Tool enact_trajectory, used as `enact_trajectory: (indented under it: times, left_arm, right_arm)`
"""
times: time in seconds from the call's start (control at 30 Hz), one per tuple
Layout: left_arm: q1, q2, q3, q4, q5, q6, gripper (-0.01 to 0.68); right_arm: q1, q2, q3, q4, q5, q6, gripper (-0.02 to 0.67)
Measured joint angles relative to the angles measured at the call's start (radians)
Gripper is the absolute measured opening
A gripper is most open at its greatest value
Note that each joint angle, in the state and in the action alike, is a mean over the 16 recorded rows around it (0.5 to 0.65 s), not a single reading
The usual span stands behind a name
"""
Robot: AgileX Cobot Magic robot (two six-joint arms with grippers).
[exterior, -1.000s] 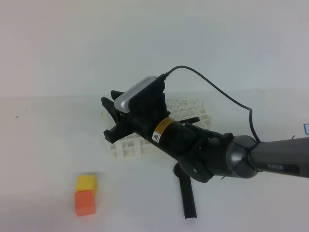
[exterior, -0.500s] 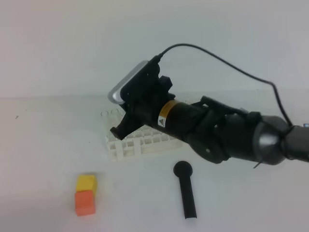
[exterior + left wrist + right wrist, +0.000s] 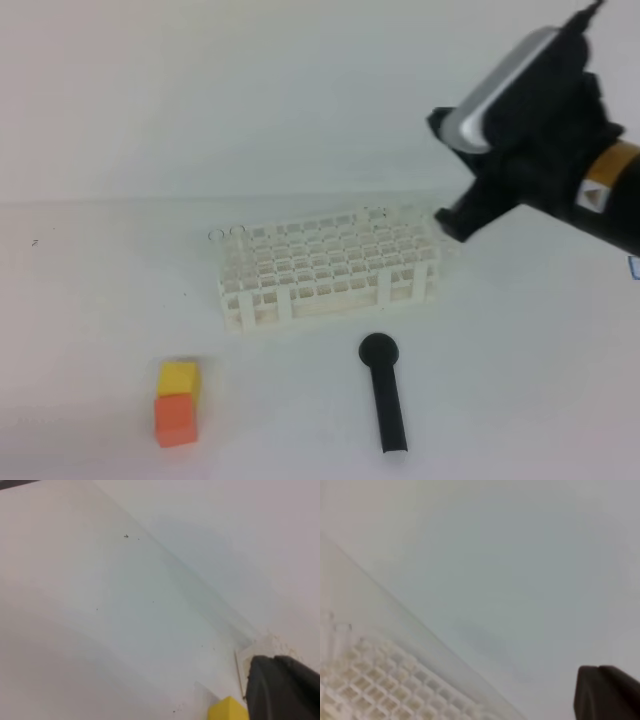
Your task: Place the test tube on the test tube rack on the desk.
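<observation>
Exterior high view suggests the right tool (image 3: pixel 452 222), shut and empty, should clear the test tube rack (image 3: pixel 330 268) below-left without bumping it.

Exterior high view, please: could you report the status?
Left end effector shut; right end effector shut, raised right of white plastic grid rack. Clear glass test tube not discernible. Black round-headed stick lies before rack.

A yellow cube (image 3: pixel 179 377) sits just behind an orange cube (image 3: pixel 175 419) at near left. To their right, well apart, a black round-headed stick (image 3: pixel 384 392) lies flat, head far, handle pointing near.
</observation>
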Motion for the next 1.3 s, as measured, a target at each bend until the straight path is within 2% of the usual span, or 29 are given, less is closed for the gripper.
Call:
enact_trajectory:
  times: [0.2,0.4,0.67,0.97,1.13,1.3]
  left_arm:
    - [0.0,0.0,-0.002,0.0,0.0,0.0,-0.001]
    - [0.0,0.0,-0.002,0.0,0.0,0.0,-0.001]
    - [0.0,0.0,0.004,0.001,0.001,0.0,-0.001]
    - [0.0,0.0,0.006,0.001,-0.002,0.001,-0.001]
    - [0.0,0.0,0.006,0.001,-0.002,0.001,-0.001]
    - [0.0,0.0,0.002,0.0,-0.001,0.001,-0.001]
  right_arm:
    - [-0.115,-0.247,0.174,0.002,0.055,-0.018,-0.001]
    - [-0.185,-0.478,0.314,0.002,0.134,-0.028,-0.001]
    - [-0.21,-0.698,0.439,0.002,0.223,-0.039,-0.001]
    - [-0.211,-0.774,0.491,0.016,0.207,-0.055,-0.001]
    - [-0.211,-0.777,0.494,0.105,0.169,-0.117,-0.001]
    - [-0.22,-0.781,0.499,0.306,0.127,-0.257,-0.001]
